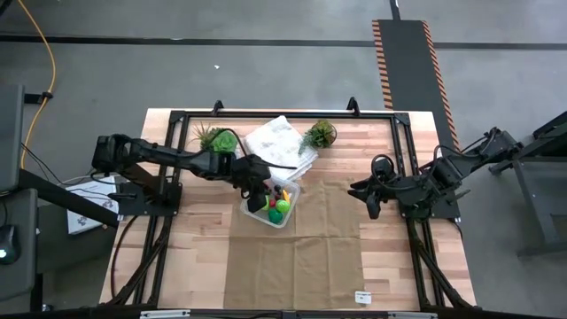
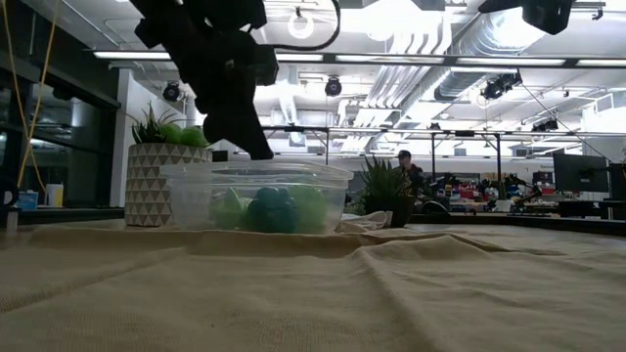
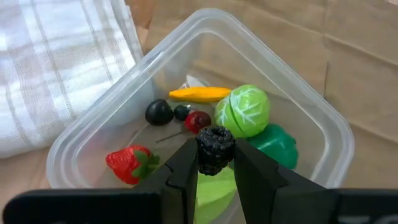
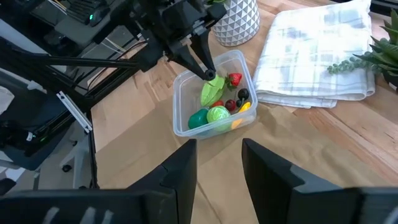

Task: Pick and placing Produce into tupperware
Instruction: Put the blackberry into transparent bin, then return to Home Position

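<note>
Left gripper (image 3: 215, 163) hovers over the tupperware (image 3: 311, 106), clamped on a dark berry (image 3: 215, 149), so best to lower it into the free spot near the strawberry (image 3: 129, 163) before letting go, while the right gripper (image 4: 219, 163) waits spread at the right.

No legible text, labels, brands, numbers or signs anywhere in these views.
</note>
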